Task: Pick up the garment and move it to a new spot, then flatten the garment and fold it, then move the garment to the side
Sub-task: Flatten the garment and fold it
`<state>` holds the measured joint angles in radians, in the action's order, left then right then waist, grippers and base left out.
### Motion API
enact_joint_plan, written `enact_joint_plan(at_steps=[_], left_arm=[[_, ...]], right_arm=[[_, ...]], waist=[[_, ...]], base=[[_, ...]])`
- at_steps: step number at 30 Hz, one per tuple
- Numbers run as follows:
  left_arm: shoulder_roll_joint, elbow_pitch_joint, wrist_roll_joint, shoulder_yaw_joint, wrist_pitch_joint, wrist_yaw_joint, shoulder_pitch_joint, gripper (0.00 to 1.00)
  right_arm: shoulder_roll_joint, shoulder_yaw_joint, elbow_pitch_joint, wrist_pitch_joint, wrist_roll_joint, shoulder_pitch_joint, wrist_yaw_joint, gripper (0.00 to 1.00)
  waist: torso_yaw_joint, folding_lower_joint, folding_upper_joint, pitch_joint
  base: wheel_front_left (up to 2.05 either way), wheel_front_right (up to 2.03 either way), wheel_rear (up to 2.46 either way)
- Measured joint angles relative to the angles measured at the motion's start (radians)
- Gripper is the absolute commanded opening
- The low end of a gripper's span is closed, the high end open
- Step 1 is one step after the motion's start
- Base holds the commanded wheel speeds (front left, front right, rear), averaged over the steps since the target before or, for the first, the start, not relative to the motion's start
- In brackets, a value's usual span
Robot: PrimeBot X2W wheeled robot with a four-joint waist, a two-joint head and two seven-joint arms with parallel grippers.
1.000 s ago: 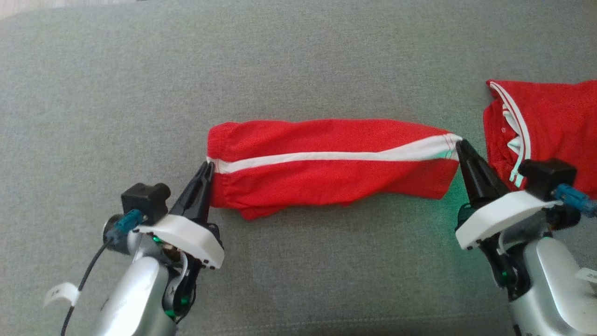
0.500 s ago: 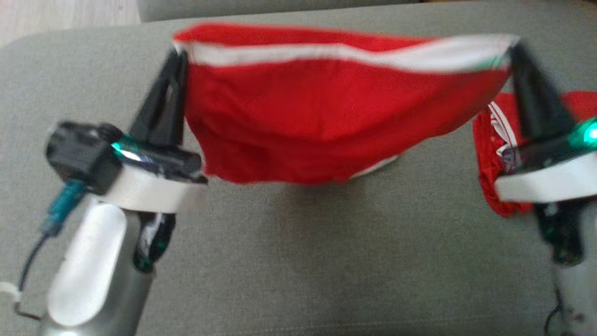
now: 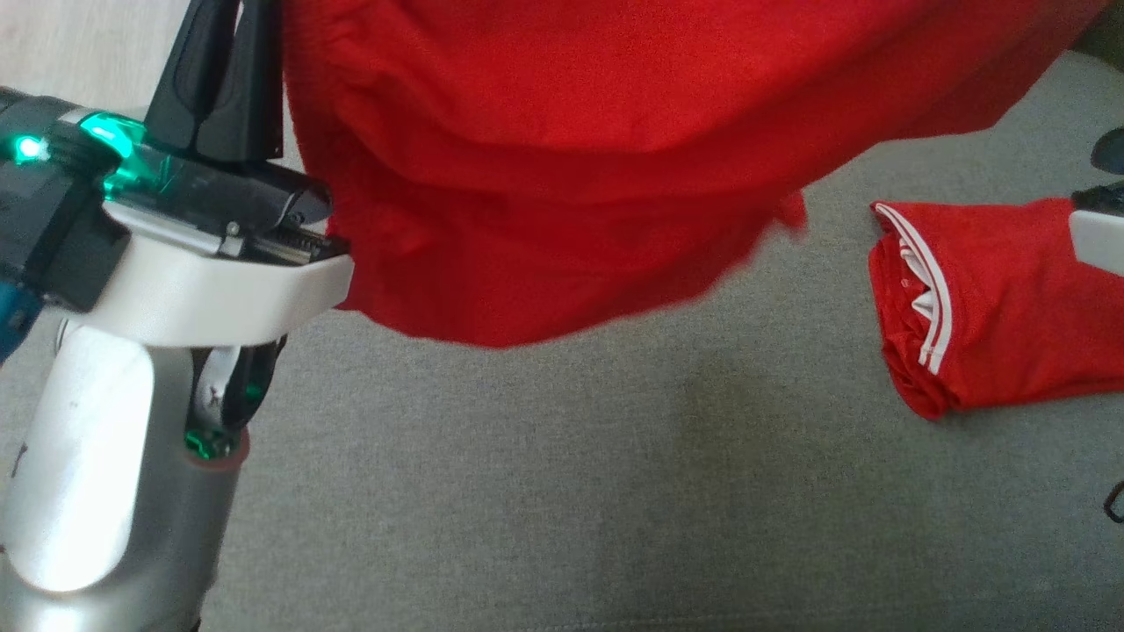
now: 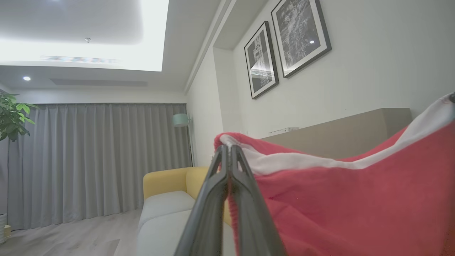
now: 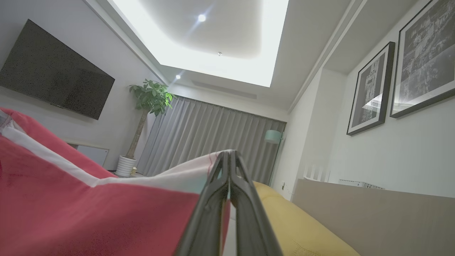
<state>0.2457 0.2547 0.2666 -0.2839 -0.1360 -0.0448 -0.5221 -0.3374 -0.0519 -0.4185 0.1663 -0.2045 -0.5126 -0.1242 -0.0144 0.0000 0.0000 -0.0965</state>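
The red garment (image 3: 562, 167) with a white stripe (image 4: 305, 161) hangs in the air above the grey cushion (image 3: 562, 491), stretched between both grippers and sagging in the middle. My left gripper (image 4: 227, 149) is shut on its left end, at the white stripe; its fingers (image 3: 219, 79) rise at the upper left of the head view, tips cut off by the top edge. My right gripper (image 5: 229, 153) is shut on the other end of the stripe; a bit of its white housing (image 3: 1098, 241) shows at the right edge.
A second red garment (image 3: 992, 307) with white trim lies folded on the cushion at the right. The grey surface under the hanging cloth is bare. A yellow sofa (image 4: 167, 181) and a wall with framed pictures (image 4: 284, 46) lie beyond.
Both grippers have lifted the garment off the cushion and high toward the camera, still shut on its ends. The head view has shifted too.
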Motion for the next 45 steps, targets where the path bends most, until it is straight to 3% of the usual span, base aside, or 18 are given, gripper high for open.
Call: enact_joint_plan(at_steps=[7, 12, 18, 24, 28, 32, 37, 45], left_arm=[[-0.001, -0.031, 0.021, 0.002, 0.026, -0.001, 0.000, 0.00], [-0.013, -0.125, 0.044, 0.001, 0.029, 0.003, -0.072, 0.00], [-0.049, -0.357, 0.062, 0.001, 0.007, 0.046, -0.315, 0.00], [-0.115, -0.708, 0.072, 0.000, -0.047, 0.091, -0.597, 0.00], [-0.133, -0.935, 0.071, -0.004, -0.083, 0.113, -0.727, 0.00], [-0.168, -1.169, 0.101, -0.003, -0.102, 0.134, -0.724, 0.00], [-0.202, -1.294, 0.146, 0.007, -0.112, 0.151, -0.640, 0.00], [-0.214, -1.204, 0.177, 0.044, -0.113, 0.165, -0.378, 0.00]], right_arm=[[0.004, -0.002, 0.024, 0.012, -0.027, -0.014, 0.000, 0.00], [0.028, -0.022, 0.135, -0.003, -0.068, -0.092, 0.000, 0.00], [0.059, -0.091, 0.391, -0.068, -0.109, -0.344, 0.000, 0.00], [0.109, -0.171, 0.698, -0.173, -0.123, -0.636, 0.000, 0.00], [0.167, -0.256, 0.906, -0.220, -0.139, -0.738, 0.000, 0.00], [0.212, -0.350, 1.126, -0.248, -0.185, -0.737, 0.000, 0.00], [0.229, -0.401, 1.253, -0.301, -0.241, -0.662, 0.000, 0.00], [0.228, -0.414, 1.323, -0.396, -0.341, -0.415, 0.000, 0.00]], waist=[[0.002, 0.0000, 0.0000, -0.006], [0.002, 0.0000, 0.0000, -0.039], [-0.001, 0.0001, 0.0000, -0.107], [0.006, 0.0002, 0.0000, -0.184], [0.001, 0.0002, 0.0000, -0.221], [-0.014, 0.0001, -0.0001, -0.255], [-0.012, 0.0000, 0.0000, -0.293], [-0.004, 0.0000, 0.0000, -0.300]], base=[[0.00, 0.00, 0.00], [0.00, 0.00, 0.00], [0.00, 0.00, 0.00], [0.00, 0.00, 0.00], [0.00, 0.00, 0.00], [0.00, 0.00, 0.00], [0.00, 0.00, 0.00], [0.00, 0.00, 0.00]])
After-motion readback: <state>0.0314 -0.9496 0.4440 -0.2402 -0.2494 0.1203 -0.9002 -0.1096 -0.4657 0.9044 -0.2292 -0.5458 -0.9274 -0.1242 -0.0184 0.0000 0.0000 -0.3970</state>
